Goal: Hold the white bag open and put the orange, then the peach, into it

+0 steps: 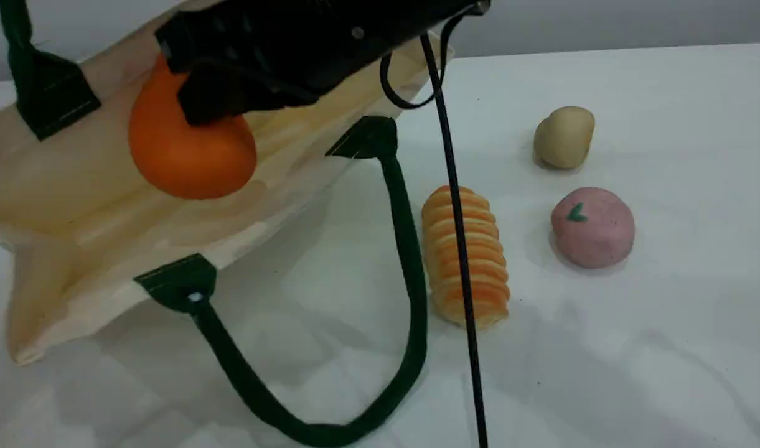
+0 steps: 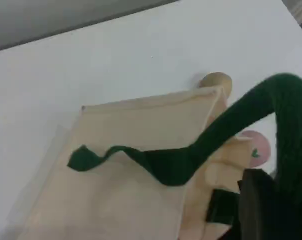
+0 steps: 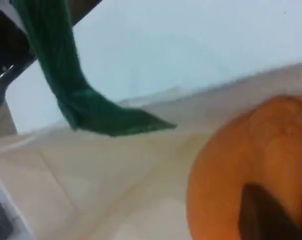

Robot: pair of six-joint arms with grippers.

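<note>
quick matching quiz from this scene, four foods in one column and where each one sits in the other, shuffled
Things:
1. orange
2. peach
3. bread loaf
4. tan lump

Places:
A. right side of the table, toward the back
B. in the open mouth of the white bag
C. on the table right beside the bag's green handle
D. right side of the table, nearer the camera

Pairs: 1-B, 2-D, 3-C, 4-A
</note>
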